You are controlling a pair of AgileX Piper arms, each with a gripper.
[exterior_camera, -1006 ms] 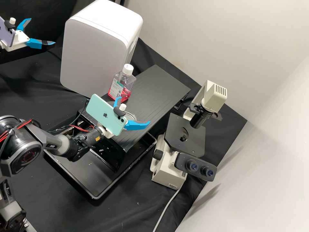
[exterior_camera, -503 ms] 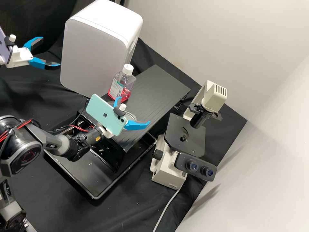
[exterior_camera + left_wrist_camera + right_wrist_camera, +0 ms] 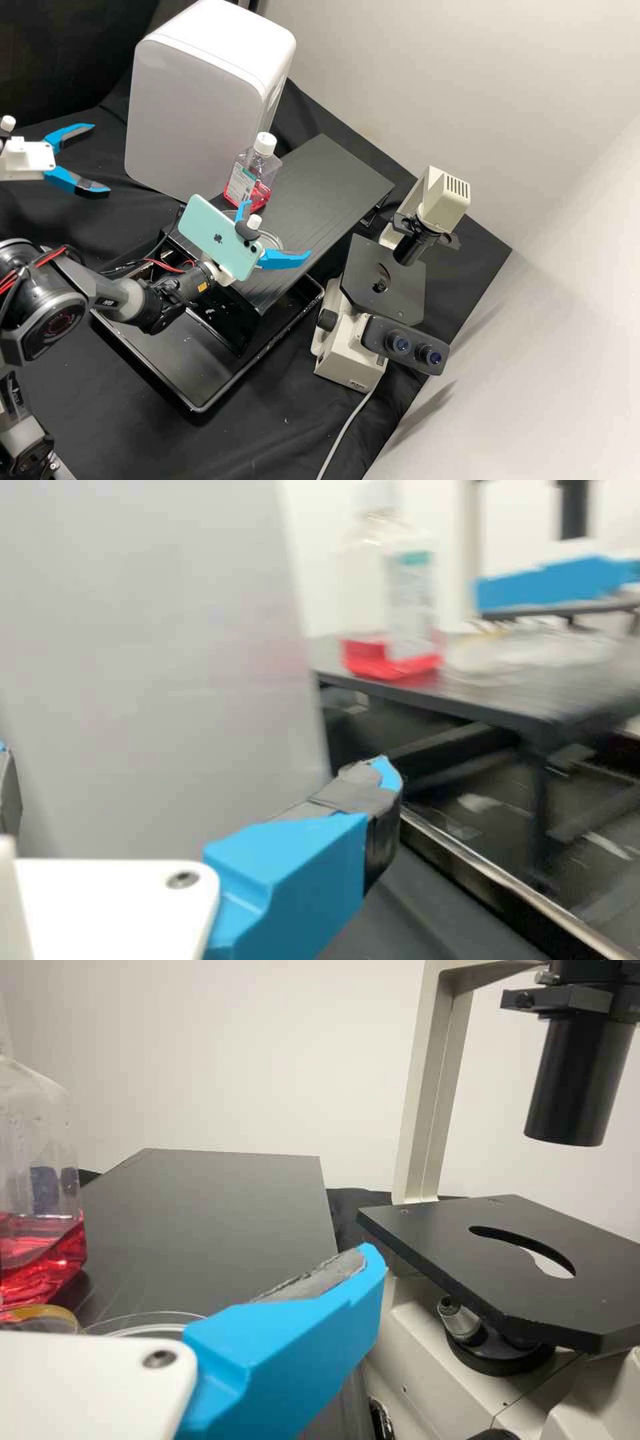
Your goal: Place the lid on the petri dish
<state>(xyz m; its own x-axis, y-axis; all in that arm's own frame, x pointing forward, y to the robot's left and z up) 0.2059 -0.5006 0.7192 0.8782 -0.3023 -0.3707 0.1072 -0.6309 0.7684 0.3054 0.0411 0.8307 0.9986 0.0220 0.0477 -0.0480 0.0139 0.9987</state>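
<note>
A clear petri dish (image 3: 269,237) lies on the raised black platform (image 3: 327,180), next to a flask of red liquid (image 3: 252,175). My right gripper (image 3: 279,227) hovers just over the dish, open, one blue finger on either side of it and nothing held. From the right wrist view the dish rim (image 3: 140,1322) shows beside one of the fingers (image 3: 290,1350). Whether a lid sits on the dish I cannot tell. My left gripper (image 3: 99,158) hangs open at the far left, in front of the white box (image 3: 200,93), well away from the dish (image 3: 520,650).
A white microscope (image 3: 393,280) stands right of the platform, its black stage (image 3: 500,1260) close to my right gripper. A black tray (image 3: 200,380) lies under the platform. The white box (image 3: 150,660) rises close beside one of the left fingers (image 3: 300,870).
My left gripper has come down and nearer along the left edge, staying open. The right arm and the dish have not moved.
</note>
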